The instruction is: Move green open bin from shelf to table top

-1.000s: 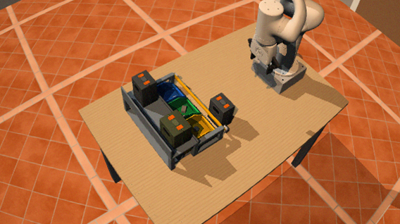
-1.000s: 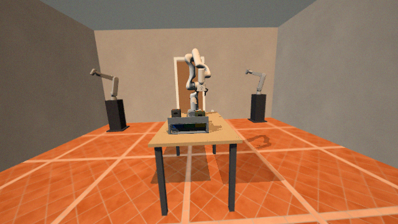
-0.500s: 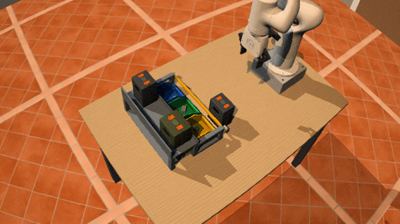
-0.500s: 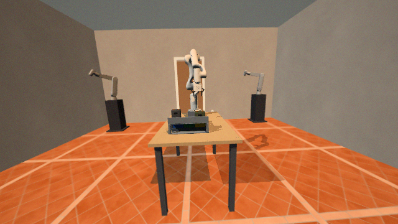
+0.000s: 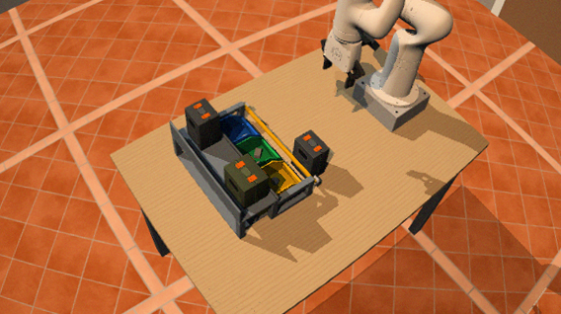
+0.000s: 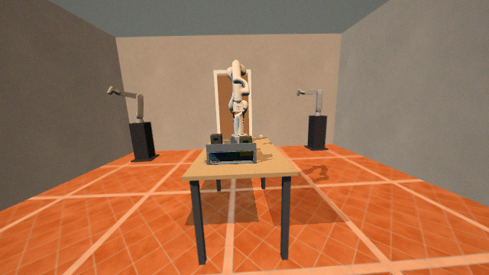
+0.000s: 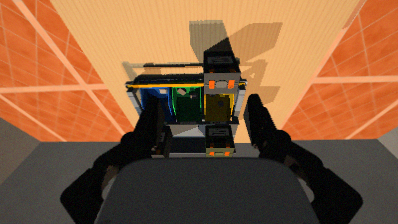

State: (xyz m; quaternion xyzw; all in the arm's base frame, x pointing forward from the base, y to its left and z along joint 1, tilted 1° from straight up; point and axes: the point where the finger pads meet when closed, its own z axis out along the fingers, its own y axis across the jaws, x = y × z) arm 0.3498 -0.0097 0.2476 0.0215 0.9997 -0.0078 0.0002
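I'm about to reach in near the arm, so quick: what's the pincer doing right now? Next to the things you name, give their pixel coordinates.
Black two-fingered pincer (image 5: 337,73) (image 7: 203,105): open wide, holding nothing, in the air above the wooden table top (image 5: 379,164) (image 6: 267,168) (image 7: 150,25).

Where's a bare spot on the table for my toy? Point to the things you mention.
Between the shelf's yellow rail (image 5: 272,136) (image 7: 192,85) and the robot's base (image 5: 394,113), beside the dark box (image 5: 311,149) (image 7: 222,85). It's crowded around the green open bin (image 5: 267,152) (image 7: 188,107).
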